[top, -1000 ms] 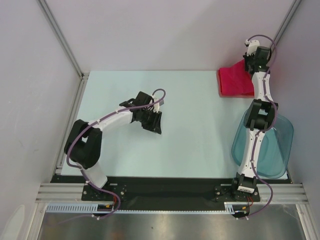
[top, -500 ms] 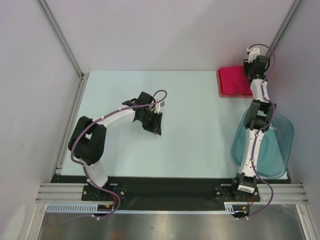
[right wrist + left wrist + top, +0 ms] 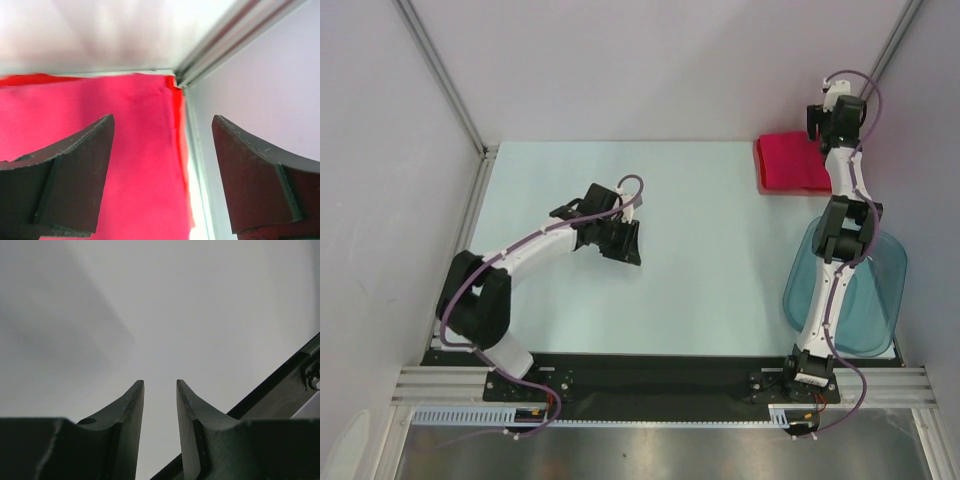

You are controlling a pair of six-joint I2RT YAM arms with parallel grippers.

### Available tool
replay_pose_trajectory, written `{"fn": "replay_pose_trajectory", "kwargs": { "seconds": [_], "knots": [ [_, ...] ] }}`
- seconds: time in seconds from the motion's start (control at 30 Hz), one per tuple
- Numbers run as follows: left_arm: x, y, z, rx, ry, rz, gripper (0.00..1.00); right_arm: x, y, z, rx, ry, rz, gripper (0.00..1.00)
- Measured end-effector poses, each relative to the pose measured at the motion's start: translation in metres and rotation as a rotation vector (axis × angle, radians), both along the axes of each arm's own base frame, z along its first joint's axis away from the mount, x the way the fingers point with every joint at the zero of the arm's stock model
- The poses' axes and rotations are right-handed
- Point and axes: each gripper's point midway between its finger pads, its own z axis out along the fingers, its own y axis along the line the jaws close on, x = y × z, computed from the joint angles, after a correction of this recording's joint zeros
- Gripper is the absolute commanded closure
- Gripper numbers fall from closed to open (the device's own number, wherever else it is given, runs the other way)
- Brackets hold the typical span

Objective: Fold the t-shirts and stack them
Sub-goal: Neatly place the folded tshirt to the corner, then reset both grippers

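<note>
t-shirts folded, stacked in far right tabletop corner, tight against frame post (red edge peeks under pink). right fingers spread wide above, gripping nothing. left fingers narrow, empty, mid-tabletop, open room all round.

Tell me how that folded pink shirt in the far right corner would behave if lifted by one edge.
Probably floppy: the magenta t-shirt is soft cloth, so a pinched edge would likely rise while the rest sags and unfolds. Its thin layers suggest little weight. Pushed, it may slide off the red t-shirt showing beneath.
</note>
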Motion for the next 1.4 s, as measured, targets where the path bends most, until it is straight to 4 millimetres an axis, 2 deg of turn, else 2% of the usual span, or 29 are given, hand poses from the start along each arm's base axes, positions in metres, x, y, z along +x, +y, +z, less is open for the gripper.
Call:
{"fn": "replay_pose_trajectory", "kwargs": {
  "seconds": [0.13,0.23,0.27,0.33,0.37,0.4,0.47,0.53,0.6,0.67,0.7,0.77,0.87,0.93,1.0,1.1,1.13,1.17,1.2,1.27,1.3,1.4],
  "knots": [
    [-0.009,0.005,0.017,-0.037,-0.051,0.01,0.62,-0.012,0.029,0.045,0.053,-0.026,0.007,0.23],
    [-0.015,0.008,0.028,-0.065,-0.092,0.014,0.62,-0.023,0.043,0.07,0.1,-0.036,0.003,0.3],
    [-0.017,0.009,0.031,-0.073,-0.102,0.016,0.62,-0.026,0.045,0.074,0.113,-0.038,-0.002,0.38],
    [-0.021,0.01,0.032,-0.085,-0.111,0.022,0.62,-0.033,0.047,0.077,0.142,-0.034,-0.014,0.51],
    [-0.023,0.011,0.033,-0.093,-0.116,0.024,0.62,-0.037,0.048,0.076,0.161,-0.027,-0.022,0.62],
    [-0.025,0.012,0.033,-0.097,-0.118,0.026,0.62,-0.039,0.049,0.073,0.182,-0.02,-0.027,0.68],
    [-0.031,0.014,0.036,-0.11,-0.121,0.027,0.62,-0.043,0.052,0.066,0.239,-0.004,-0.036,0.78],
    [-0.032,0.013,0.04,-0.121,-0.128,0.029,0.61,-0.045,0.057,0.055,0.3,0.018,-0.035,0.8],
    [-0.034,0.013,0.047,-0.138,-0.143,0.027,0.61,-0.049,0.068,0.043,0.368,0.046,-0.016,0.74],
    [-0.035,0.013,0.056,-0.16,-0.161,0.025,0.58,-0.059,0.078,0.031,0.427,0.085,-0.007,0.62],
    [-0.036,0.012,0.06,-0.172,-0.168,0.021,0.57,-0.065,0.087,0.026,0.46,0.105,0.0,0.59],
    [-0.039,0.01,0.066,-0.195,-0.174,0.008,0.5,-0.08,0.11,0.021,0.517,0.151,0.021,0.51],
    [-0.044,0.005,0.072,-0.233,-0.167,-0.016,0.42,-0.107,0.161,0.029,0.615,0.185,0.081,0.45],
    [-0.047,0.002,0.075,-0.253,-0.159,-0.032,0.39,-0.142,0.206,0.04,0.717,0.201,0.138,0.42],
    [-0.051,0.001,0.079,-0.27,-0.159,-0.046,0.37,-0.182,0.252,0.049,0.812,0.204,0.207,0.33],
    [-0.055,0.001,0.086,-0.285,-0.166,-0.056,0.27,-0.245,0.318,0.064,0.935,0.209,0.332,0.22],
    [-0.056,0.002,0.088,-0.288,-0.17,-0.057,0.25,-0.263,0.334,0.067,0.965,0.215,0.366,0.19],
    [-0.057,0.002,0.09,-0.289,-0.174,-0.058,0.23,-0.282,0.35,0.067,1.004,0.224,0.394,0.01],
    [-0.057,0.003,0.092,-0.291,-0.179,-0.056,0.23,-0.301,0.364,0.066,1.046,0.231,0.415,0.0],
    [-0.058,0.004,0.096,-0.297,-0.19,-0.05,0.14,-0.332,0.375,0.054,1.101,0.243,0.414,0.0],
    [-0.058,0.004,0.099,-0.303,-0.194,-0.043,0.0,-0.345,0.376,0.043,1.13,0.246,0.389,0.0],
    [-0.061,0.005,0.11,-0.344,-0.213,-0.006,0.0,-0.383,0.372,0.013,1.228,0.281,0.296,0.0]
  ]
}}
